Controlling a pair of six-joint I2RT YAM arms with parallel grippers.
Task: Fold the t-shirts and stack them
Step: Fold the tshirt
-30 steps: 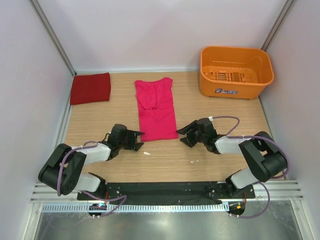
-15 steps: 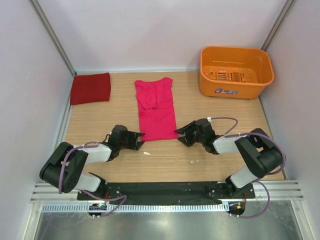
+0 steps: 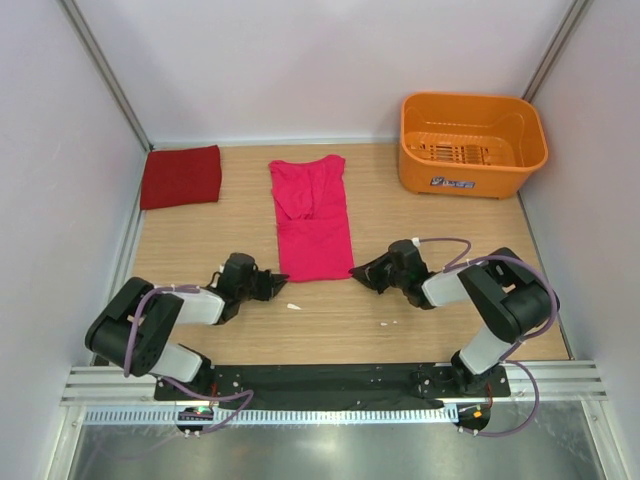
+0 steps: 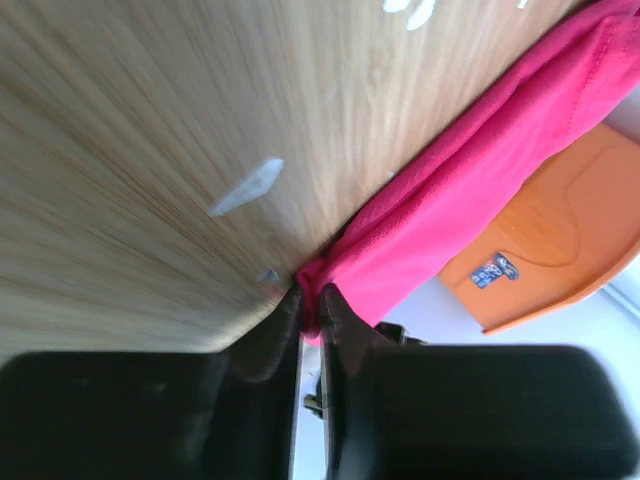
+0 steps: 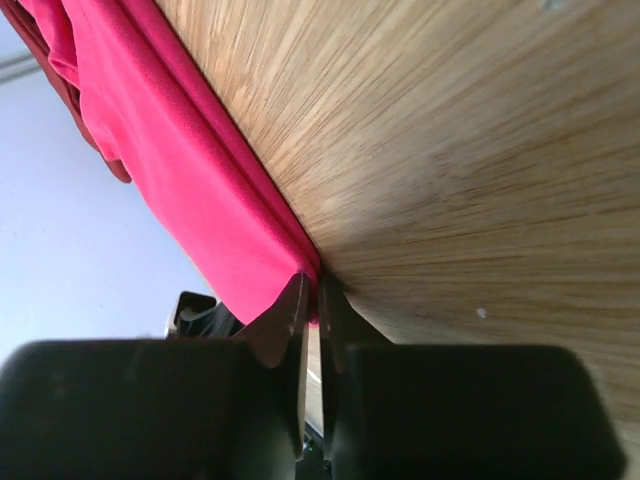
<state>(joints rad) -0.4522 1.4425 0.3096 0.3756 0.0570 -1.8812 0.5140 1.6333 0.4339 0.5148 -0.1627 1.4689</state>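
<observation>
A magenta-pink t-shirt (image 3: 312,218) lies flat mid-table, folded into a long strip with its neck end far and its hem near. My left gripper (image 3: 279,281) is shut on the hem's near left corner; in the left wrist view the pink cloth (image 4: 470,190) is pinched between the left gripper's (image 4: 312,300) fingers. My right gripper (image 3: 358,273) is shut on the near right corner, and the right wrist view shows the pink t-shirt's edge (image 5: 190,170) nipped at the right gripper's (image 5: 310,290) tips. A crimson t-shirt (image 3: 181,176), folded into a rectangle, lies at the far left.
An orange plastic basket (image 3: 472,143) stands at the far right. Small white scraps (image 3: 294,306) lie on the wooden table (image 3: 440,230) near the front. White walls close in the left, right and far sides.
Both grippers stayed at the pink shirt's near corners and went from open to shut on the cloth. The shirts and basket have not moved.
</observation>
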